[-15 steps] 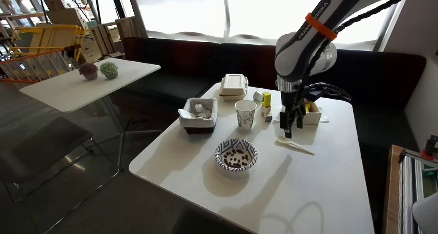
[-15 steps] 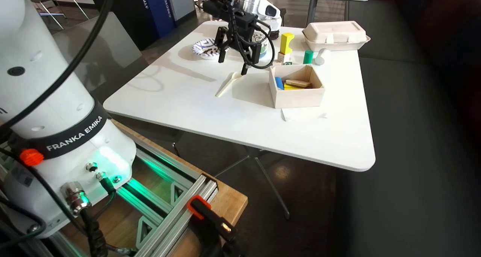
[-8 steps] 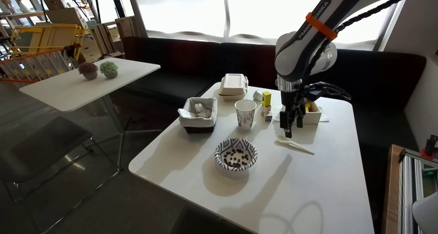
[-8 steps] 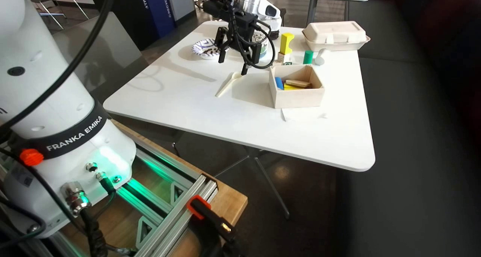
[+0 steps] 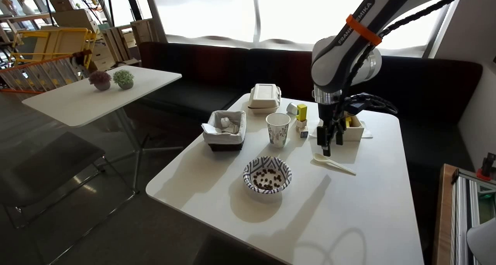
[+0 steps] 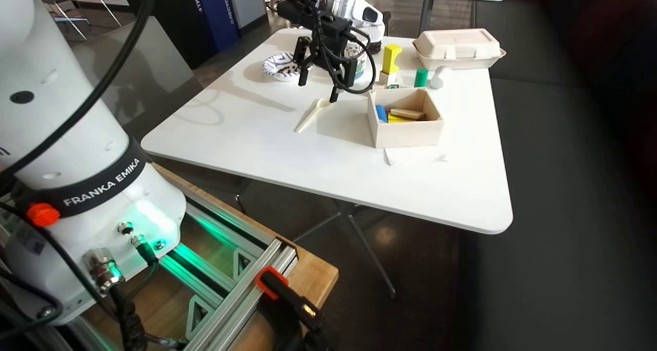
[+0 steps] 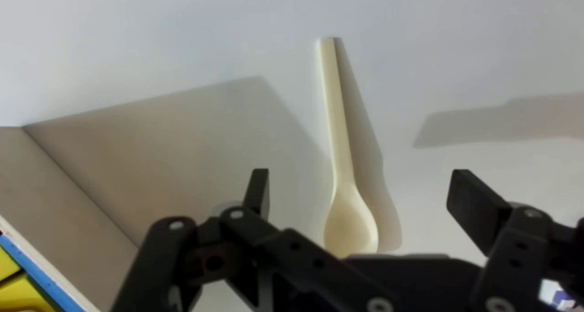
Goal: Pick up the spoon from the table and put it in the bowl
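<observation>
The pale cream spoon [image 5: 335, 164] lies flat on the white table in both exterior views; it also shows there [image 6: 310, 117]. The bowl [image 5: 272, 163] has a dark-and-white pattern and holds several small dark pieces; it also shows in an exterior view [image 6: 277, 65], partly behind the gripper. My gripper [image 5: 332, 148] is open and empty, above the table near the spoon's head; it also shows in an exterior view [image 6: 318, 91]. In the wrist view the spoon [image 7: 340, 134] lies between the open fingers [image 7: 360, 177], its head's end hidden by the gripper body.
A wooden box [image 6: 408, 135] with blocks stands beside the gripper. A patterned paper cup [image 5: 278, 131], stacked blocks [image 5: 302, 113], a green cylinder [image 6: 421, 78], a lined basket [image 5: 225, 143] and a lidded takeout container [image 5: 264, 96] stand farther across the table.
</observation>
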